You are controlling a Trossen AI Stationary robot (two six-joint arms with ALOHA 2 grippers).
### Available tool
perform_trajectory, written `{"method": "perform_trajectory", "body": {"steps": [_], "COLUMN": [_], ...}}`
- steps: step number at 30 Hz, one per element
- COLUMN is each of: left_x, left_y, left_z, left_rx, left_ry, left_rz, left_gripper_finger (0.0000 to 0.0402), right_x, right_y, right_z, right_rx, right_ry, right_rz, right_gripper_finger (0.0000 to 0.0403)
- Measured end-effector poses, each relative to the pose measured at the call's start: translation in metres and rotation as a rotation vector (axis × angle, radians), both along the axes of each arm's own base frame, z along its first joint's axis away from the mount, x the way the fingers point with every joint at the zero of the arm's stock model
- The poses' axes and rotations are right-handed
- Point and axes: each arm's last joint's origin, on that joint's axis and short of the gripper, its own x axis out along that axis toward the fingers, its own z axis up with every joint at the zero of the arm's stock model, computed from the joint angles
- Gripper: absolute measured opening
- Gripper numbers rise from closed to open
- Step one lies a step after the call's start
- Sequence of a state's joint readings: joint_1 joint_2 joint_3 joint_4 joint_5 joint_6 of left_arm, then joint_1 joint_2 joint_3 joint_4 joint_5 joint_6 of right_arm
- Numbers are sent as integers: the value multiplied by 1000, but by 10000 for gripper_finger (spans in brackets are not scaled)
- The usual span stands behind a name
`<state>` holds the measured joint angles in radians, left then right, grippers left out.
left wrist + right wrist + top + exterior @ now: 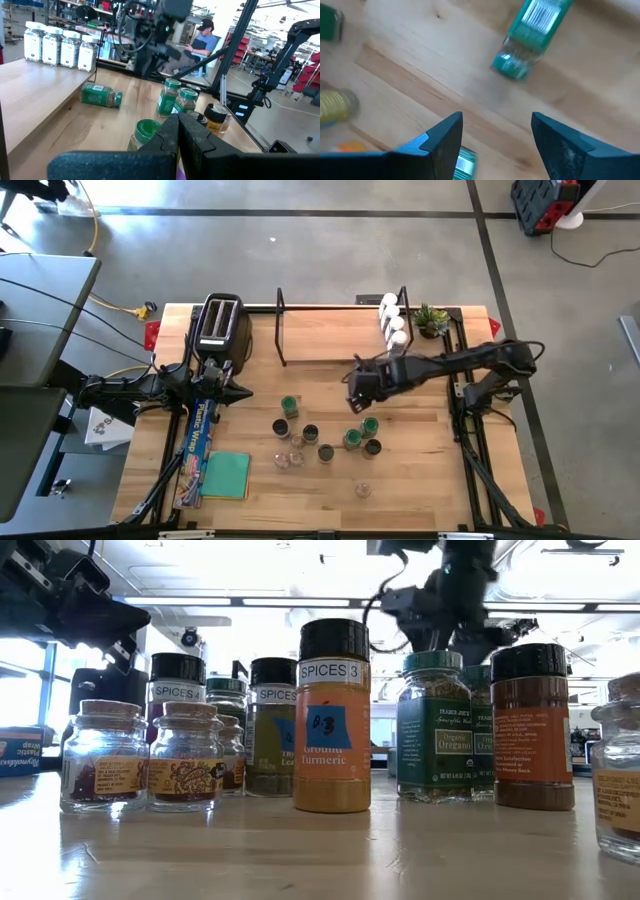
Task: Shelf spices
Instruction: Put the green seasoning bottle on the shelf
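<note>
The right gripper point(357, 392) hangs over the middle of the table point(420, 480), in front of the shelf point(330, 340), and its fingers stand apart with nothing between them. In the high view, four white-lidded jars point(394, 322) stand in a row at the right end of the shelf, beside a small potted plant point(432, 319). The other spice jars point(325, 438) stand in a loose group on the table, nearer the front edge than the right gripper. The left gripper point(238, 393) rests near the toaster point(220, 322), over a blue plastic wrap box point(200, 442) and beside a green cloth point(227, 474); its fingers are closed together on nothing. In the low view, a turmeric jar point(332, 718) with a black lid stands in the middle, an oregano jar point(434, 727) with a green lid is to its right, and two small glass jars with cork lids point(140, 755) are at the left. In the left wrist view, a green jar point(102, 95) lies on its side on the table just below the shelf board, and a person sits in the room behind. In the right wrist view, the two fingers point(445, 142) are wide apart above the wood, and the lying green jar point(531, 37) is beyond them, not touched.
</note>
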<state>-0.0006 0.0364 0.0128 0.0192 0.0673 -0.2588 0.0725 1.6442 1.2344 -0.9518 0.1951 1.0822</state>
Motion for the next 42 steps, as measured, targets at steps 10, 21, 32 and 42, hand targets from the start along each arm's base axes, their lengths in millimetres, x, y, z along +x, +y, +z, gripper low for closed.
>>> {"method": "perform_trajectory", "body": {"steps": [10, 21, 32, 42], "left_x": [0, 0, 0, 0], "left_y": [0, 0, 1, 1], "left_z": [0, 0, 0, 0], "left_rx": [0, 0, -1, -27], "left_ry": [1, 1, 0, 1], "left_rz": [0, 1, 30, 31], "left_gripper_finger": [0, 0, 0, 0], "right_x": [-5, -5, 6, 7], "right_y": [-9, -28, -43, -47], "right_z": [-46, -69, -95, -96], "right_rx": [77, 70, 52, -4], "right_ry": [-95, -59, -55, -70], "right_rz": [-166, -281, -371, -367], "right_gripper_finger": [260, 264, 264, 232]}}
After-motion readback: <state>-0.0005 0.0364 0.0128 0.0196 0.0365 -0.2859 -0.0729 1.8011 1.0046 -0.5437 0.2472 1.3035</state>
